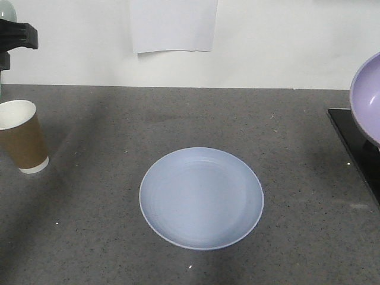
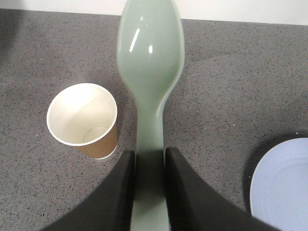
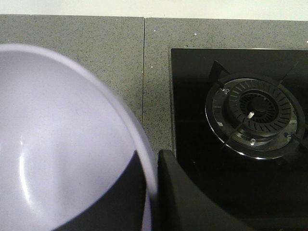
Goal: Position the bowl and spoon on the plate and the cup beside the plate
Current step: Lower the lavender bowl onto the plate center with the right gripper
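A pale blue plate [image 1: 202,199] is laid flat on the grey counter [image 1: 297,249]. A brown paper cup [image 1: 22,138] is stood upright at ten o'clock, well apart from it. A mint-green spoon [image 2: 150,57] is clamped by its handle in the left gripper [image 2: 150,154], near the cup. A lavender bowl [image 1: 369,98] is pinched at its rim by the right gripper [image 3: 151,159], at two o'clock from the plate, beside a black hob [image 3: 192,96].

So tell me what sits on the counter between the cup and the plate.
Nothing: in the exterior front view, the stretch of grey counter between the cup and the plate is bare.
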Controlling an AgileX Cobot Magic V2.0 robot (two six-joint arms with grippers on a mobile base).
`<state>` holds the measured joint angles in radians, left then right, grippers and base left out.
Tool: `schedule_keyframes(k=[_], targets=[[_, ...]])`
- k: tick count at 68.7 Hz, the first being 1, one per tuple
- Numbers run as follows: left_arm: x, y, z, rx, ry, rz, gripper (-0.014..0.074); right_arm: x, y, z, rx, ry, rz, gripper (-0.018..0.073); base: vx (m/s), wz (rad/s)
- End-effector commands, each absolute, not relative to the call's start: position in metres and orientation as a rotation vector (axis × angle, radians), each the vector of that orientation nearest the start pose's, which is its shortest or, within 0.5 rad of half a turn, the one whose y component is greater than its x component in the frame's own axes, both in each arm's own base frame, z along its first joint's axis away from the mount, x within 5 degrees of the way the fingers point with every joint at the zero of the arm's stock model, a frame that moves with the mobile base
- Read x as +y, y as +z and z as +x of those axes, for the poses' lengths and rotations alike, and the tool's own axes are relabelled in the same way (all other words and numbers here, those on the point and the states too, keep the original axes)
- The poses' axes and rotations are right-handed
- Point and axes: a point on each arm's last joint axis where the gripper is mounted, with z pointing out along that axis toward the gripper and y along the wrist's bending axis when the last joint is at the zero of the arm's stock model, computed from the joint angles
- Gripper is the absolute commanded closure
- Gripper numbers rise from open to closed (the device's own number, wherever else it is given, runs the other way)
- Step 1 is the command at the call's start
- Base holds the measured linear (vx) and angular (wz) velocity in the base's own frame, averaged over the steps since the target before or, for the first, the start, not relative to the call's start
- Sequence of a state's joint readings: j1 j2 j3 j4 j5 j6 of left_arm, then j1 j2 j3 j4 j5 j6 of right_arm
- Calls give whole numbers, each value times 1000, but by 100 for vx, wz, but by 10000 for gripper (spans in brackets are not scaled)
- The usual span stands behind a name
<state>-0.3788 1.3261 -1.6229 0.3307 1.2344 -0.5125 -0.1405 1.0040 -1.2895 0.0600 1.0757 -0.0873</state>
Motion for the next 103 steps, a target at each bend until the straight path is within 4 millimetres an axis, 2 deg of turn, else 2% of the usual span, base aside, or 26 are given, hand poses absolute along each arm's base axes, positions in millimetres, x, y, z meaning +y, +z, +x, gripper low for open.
schedule_keyframes(k=[1, 17, 28, 51, 57, 65, 86, 94, 103], targets=[[-64, 473, 237, 2251, -28, -158, 603, -21, 449, 173, 2172, -66, 59, 566, 0, 0], [-64, 473, 237, 2251, -28, -158, 603, -19, 449, 173, 2171, -42, 61, 566, 0, 0], [-64, 473, 237, 2251, -28, -158, 603, -10, 446, 180, 2193, 77, 6, 566, 0, 0], [-64, 473, 237, 2251, -28, -158, 603, 6, 414, 231, 2325, 335, -150, 563, 0, 0], [-64, 473, 237, 2251, -28, -158, 603, 21, 402, 245, 2368, 359, -229, 563, 0, 0], [-64, 473, 237, 2251, -28, -158, 603, 54, 383, 264, 2411, 362, -367, 563, 0, 0], [-64, 473, 237, 2251, -28, -158, 603, 122, 326, 305, 2493, 400, -508, 563, 0, 0], [-64, 473, 237, 2251, -28, -158, 603, 139, 303, 317, 2528, 419, -527, 563, 0, 0], [-64, 473, 237, 2251, -28, -158, 603, 145, 283, 327, 2576, 453, -505, 563, 0, 0]])
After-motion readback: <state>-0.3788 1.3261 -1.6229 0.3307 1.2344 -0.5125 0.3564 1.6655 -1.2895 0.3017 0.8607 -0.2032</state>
